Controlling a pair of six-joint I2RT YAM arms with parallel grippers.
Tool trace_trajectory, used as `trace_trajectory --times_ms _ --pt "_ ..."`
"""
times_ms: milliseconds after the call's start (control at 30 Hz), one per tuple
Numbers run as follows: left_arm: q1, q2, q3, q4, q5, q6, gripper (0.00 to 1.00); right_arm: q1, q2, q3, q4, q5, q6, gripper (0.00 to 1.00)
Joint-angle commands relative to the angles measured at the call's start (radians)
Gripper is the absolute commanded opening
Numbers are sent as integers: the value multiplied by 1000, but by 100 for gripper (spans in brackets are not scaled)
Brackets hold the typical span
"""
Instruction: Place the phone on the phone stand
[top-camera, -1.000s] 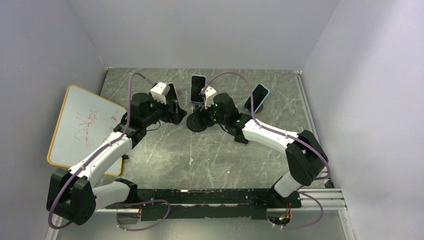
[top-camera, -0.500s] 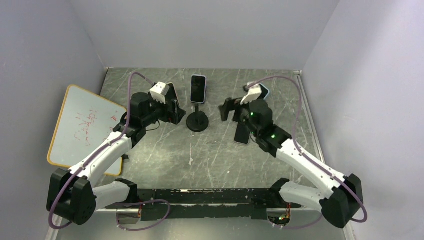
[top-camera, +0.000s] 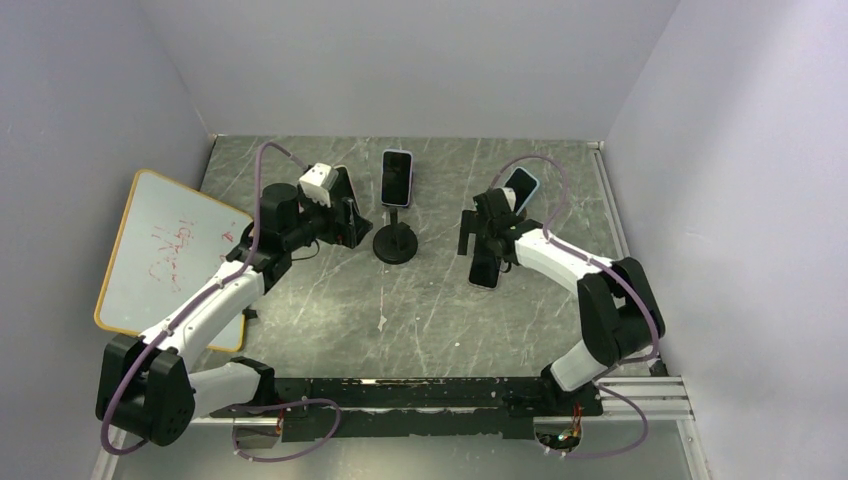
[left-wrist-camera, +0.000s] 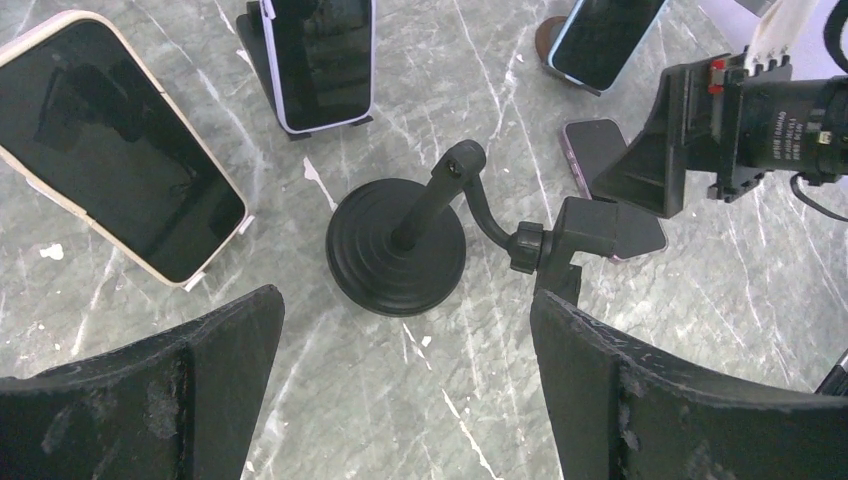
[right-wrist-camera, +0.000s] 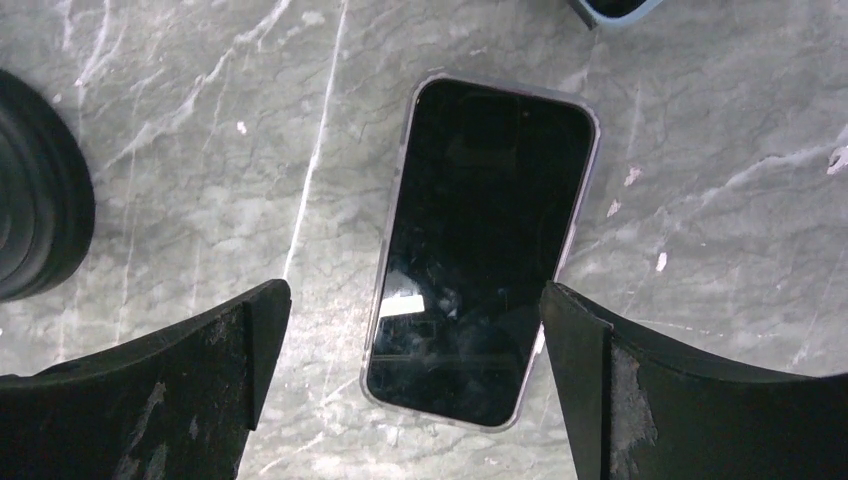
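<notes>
A purple-cased phone (right-wrist-camera: 482, 250) lies flat, screen up, on the marble table (top-camera: 420, 310); in the top view it shows at the table's right of centre (top-camera: 485, 270). My right gripper (right-wrist-camera: 415, 335) is open just above it, one finger on each side of its near end, not touching. The black phone stand (left-wrist-camera: 400, 245) has a round base, a bent neck and an empty holder (left-wrist-camera: 600, 225); it stands mid-table (top-camera: 396, 244). My left gripper (left-wrist-camera: 405, 330) is open and empty, hovering just left of the stand (top-camera: 345, 222).
Three other phones rest on small stands: a lavender-cased one (left-wrist-camera: 320, 60) behind the black stand, a cream-cased one (left-wrist-camera: 110, 180) at the left, a blue-cased one (top-camera: 518, 192) at the back right. A whiteboard (top-camera: 165, 250) lies at the left. Grey walls enclose the table.
My right arm has swung from the black stand to the right and come down over the flat purple phone. The left arm has not moved.
</notes>
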Motion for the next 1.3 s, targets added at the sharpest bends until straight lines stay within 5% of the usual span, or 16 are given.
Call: trace_trajectory --times_ms 0,833,1133,1267 --pt "10 -16 6 -10 38 -19 97 -18 43 46 -15 50 18 100" --pt "10 49 21 -18 82 -29 97 -61 260 99 63 123 73 95" --pt "9 32 -31 -17 79 -60 97 -66 292 63 90 101 80 47" --pt "-5 -33 -179 65 42 -191 97 -66 278 -13 172 -14 74 36"
